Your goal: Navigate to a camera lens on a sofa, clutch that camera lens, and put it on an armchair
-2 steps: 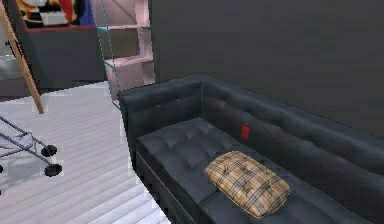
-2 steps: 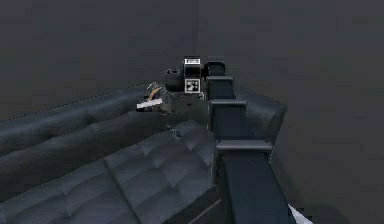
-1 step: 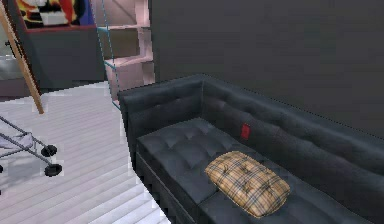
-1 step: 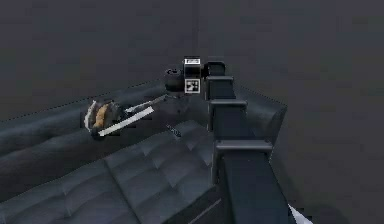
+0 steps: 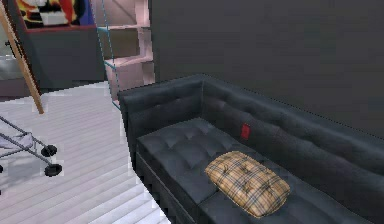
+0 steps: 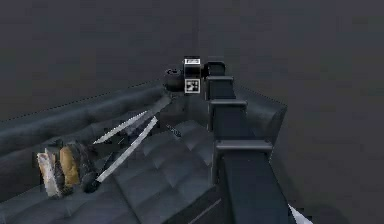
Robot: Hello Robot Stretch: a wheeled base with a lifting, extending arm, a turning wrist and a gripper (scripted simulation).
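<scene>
The claw (image 6: pixel 100 162) reached out low over the dark sofa (image 6: pixel 170 175), and its two thin fingers (image 6: pixel 128 124) pointed down at the seat. The seat was right behind them, so I could not tell if the claw was gripping anything. Behind the claw were two small white squares (image 6: pixel 192 76) with black marks, and then the long dark arm (image 6: pixel 240 160). Just left of the fingertips, in the arm side view, a small thing with white, gold and dark bands stood on the seat. In the forward view, a small red thing (image 5: pixel 246 130) sat on the back rest, a little past a checked tan pillow. It was too small for me to tell if it was the camera lens. At the sofa's far end stood a tall shelf (image 5: pixel 128 45) with pink and glass sides. Left of the sofa, on the pale striped floor (image 5: pixel 85 130), was a metal frame on little wheels (image 5: pixel 47 151), and farther back stood a slanted wooden bar (image 5: pixel 24 65). A dark wall (image 5: pixel 280 40) rose behind the sofa.
</scene>
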